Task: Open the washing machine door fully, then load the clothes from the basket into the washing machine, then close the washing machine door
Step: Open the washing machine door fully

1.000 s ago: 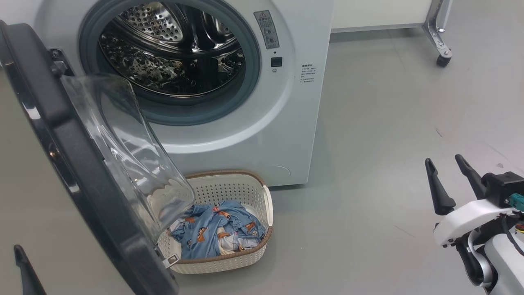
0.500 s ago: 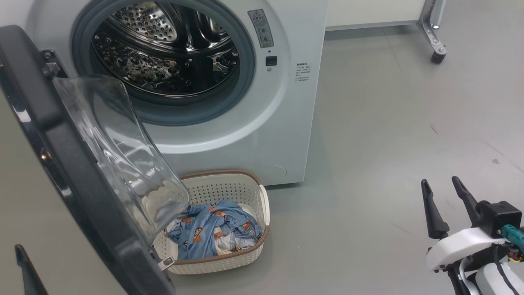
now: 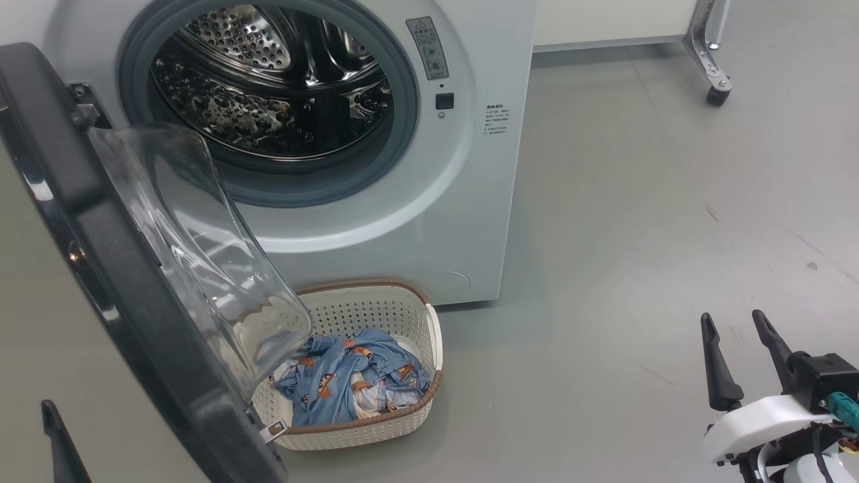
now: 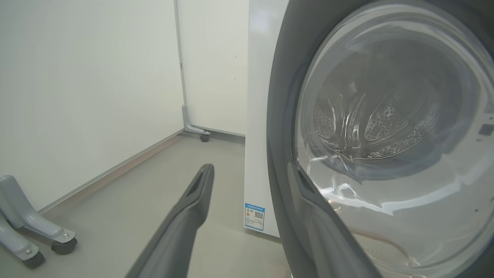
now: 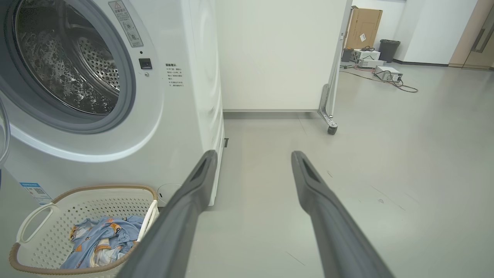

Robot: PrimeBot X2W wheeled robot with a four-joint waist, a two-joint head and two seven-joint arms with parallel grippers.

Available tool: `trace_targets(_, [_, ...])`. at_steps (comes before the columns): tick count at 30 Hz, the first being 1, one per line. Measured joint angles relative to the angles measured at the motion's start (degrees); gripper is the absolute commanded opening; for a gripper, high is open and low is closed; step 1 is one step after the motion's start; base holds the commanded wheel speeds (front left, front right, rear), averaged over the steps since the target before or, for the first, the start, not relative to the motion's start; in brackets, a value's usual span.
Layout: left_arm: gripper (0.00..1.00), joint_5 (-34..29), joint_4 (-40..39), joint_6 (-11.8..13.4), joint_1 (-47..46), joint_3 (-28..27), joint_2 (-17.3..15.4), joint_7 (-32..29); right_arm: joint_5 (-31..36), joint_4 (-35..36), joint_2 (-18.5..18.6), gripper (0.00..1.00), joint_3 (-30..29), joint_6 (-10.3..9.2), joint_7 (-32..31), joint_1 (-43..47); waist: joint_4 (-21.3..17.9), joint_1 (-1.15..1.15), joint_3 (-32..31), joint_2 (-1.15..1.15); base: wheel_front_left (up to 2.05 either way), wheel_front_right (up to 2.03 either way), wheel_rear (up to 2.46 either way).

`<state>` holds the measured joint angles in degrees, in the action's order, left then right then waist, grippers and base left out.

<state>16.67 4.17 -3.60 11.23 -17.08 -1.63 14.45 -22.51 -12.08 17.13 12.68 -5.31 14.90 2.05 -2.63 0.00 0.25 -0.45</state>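
– At the lower right of your head view, how does the right gripper (image 3: 732, 317) stand?
– Its two dark fingers are spread apart and point up over the grey floor (image 3: 637, 235), well apart from the basket (image 3: 366, 310). You hold nothing with it.
– And your left gripper (image 4: 251, 168)?
– Spread wide as well. In your left wrist view one finger rises over the floor. The other overlaps the black rim of the washing machine door (image 4: 283, 96), and I cannot tell whether it touches that rim.
– Where does the door stand?
– Swung out from the washing machine (image 3: 436, 221) on the hinge (image 3: 87, 111) at the left of the opening. The steel drum (image 3: 268, 87) lies open to you inside the grey gasket (image 3: 405, 127). The clear domed porthole (image 3: 201, 235) bulges toward the machine, and from your head view it overlaps the basket's left end.
– The clothes (image 3: 349, 382)?
– Bunched in the basket, light blue with small orange-brown figures. The basket sits on the floor just before the machine's lower front, below the drum opening.
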Motion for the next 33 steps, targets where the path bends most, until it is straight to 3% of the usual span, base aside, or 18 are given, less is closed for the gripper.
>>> trace_targets(10, [1.0, 0.0, 0.31, -0.08, 0.67, 0.57, -0.01, 0.0, 2.12, 0.25, -2.05, 1.0, -2.32, 1.91, 0.0, 1.21, 0.37, 0.0, -0.17, 0.0, 0.0, 0.0, 0.0])
trace_targets(12, [0.27, -0.01, 0.58, -0.08, 0.73, 0.7, -0.01, 0.0, 2.47, 0.25, -2.48, 1.0, -2.74, 2.42, 0.0, 1.38, 0.41, 0.0, -0.17, 0.0, 0.0, 0.0, 0.0])
trace_targets(13, [0.0, -0.01, 0.69, -0.08, 0.79, 0.78, -0.01, 0.0, 2.6, 0.25, -2.71, 1.0, -2.9, 2.72, 0.0, 1.55, 0.44, 0.0, -0.17, 0.0, 0.0, 0.0, 0.0])
trace_targets(25, [0.0, 0.01, 1.98, 0.23, 0.81, 0.65, -0.02, 0.0, 4.85, 0.21, -4.52, 1.0, -5.3, 4.91, 0.0, 2.19, 0.75, 0.0, -0.07, 0.0, 0.0, 0.0, 0.0])
trace_targets(33, [0.0, 1.11, -2.98, 4.77, -2.84, -4.52, 0.04, 0.0, 5.88, 0.26, -4.97, 1.0, -8.0, 5.89, 0.0, 3.25, 1.98, 0.0, 0.04, 0.0, 0.0, 0.0, 0.0])
